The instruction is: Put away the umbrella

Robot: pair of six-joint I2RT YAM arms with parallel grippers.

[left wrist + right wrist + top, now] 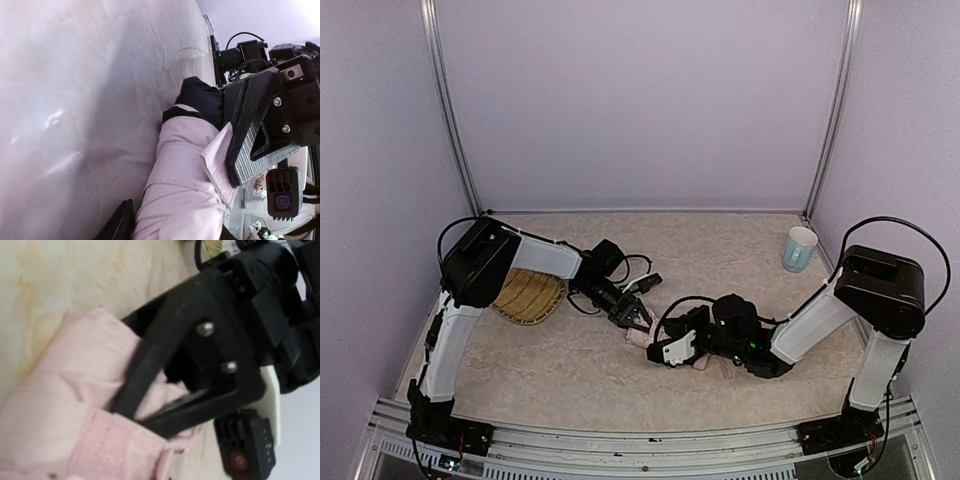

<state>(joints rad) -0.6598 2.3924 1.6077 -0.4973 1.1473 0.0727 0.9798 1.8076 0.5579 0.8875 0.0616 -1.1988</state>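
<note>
Jaws of the left gripper stand apart on either side of the umbrella, with its pale pink folds filling the gap. Whether they squeeze it or only straddle it, I cannot tell. The right gripper is closed just beside it, and the ribbed pad of one finger lies against the pink strap tab. Whether the tab is pinched is not clear. The umbrella lies collapsed on the table, near the middle, between the two grippers and partly under the right one. A yellow woven tray sits to the left, partly under the left arm. A pale blue cup stands well apart at the far right.
</note>
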